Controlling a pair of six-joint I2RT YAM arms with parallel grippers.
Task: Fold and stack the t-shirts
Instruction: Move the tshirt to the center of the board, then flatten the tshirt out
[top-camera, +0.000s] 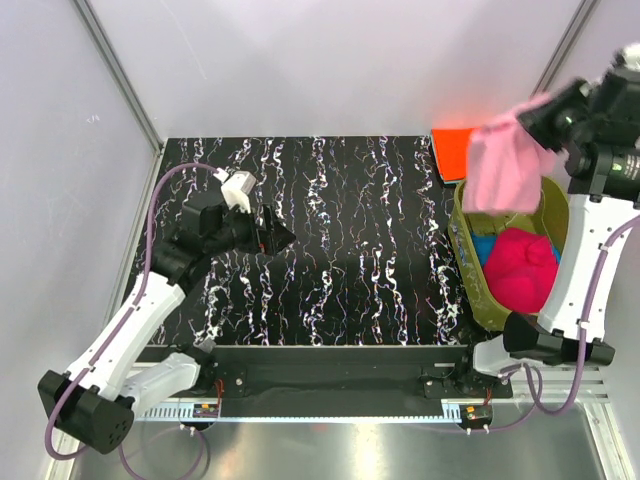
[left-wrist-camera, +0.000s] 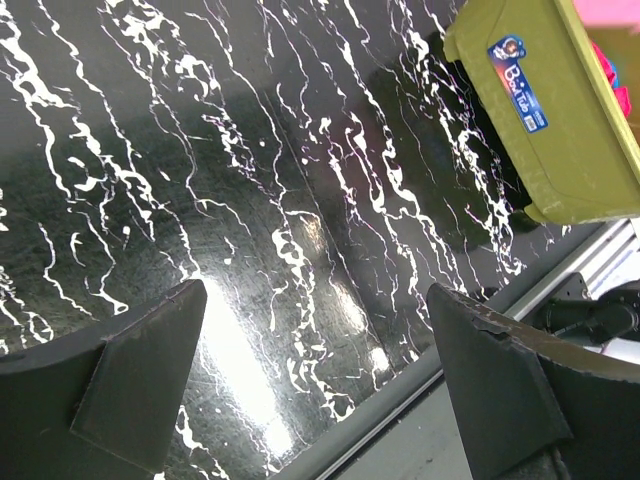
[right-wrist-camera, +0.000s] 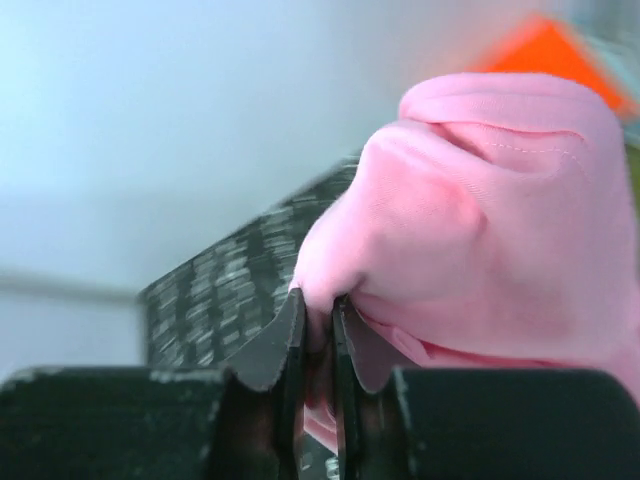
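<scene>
My right gripper (top-camera: 545, 112) is shut on the light pink t-shirt (top-camera: 505, 165) and holds it hanging in the air above the olive-green tub (top-camera: 478, 270). In the right wrist view the pink fabric (right-wrist-camera: 480, 220) is pinched between the fingers (right-wrist-camera: 283, 340). The magenta t-shirt (top-camera: 522, 268) and a bit of the blue t-shirt (top-camera: 483, 247) lie in the tub. The bright orange t-shirt (top-camera: 452, 150) lies flat on the table behind the tub. My left gripper (top-camera: 281, 237) is open and empty over the left part of the table; in the left wrist view it (left-wrist-camera: 320, 370) hangs over bare table.
The black marbled table (top-camera: 330, 250) has a raised near edge with a metal rail (top-camera: 330, 410). The tub (left-wrist-camera: 545, 110) shows at the upper right of the left wrist view. Grey walls and frame posts enclose the space.
</scene>
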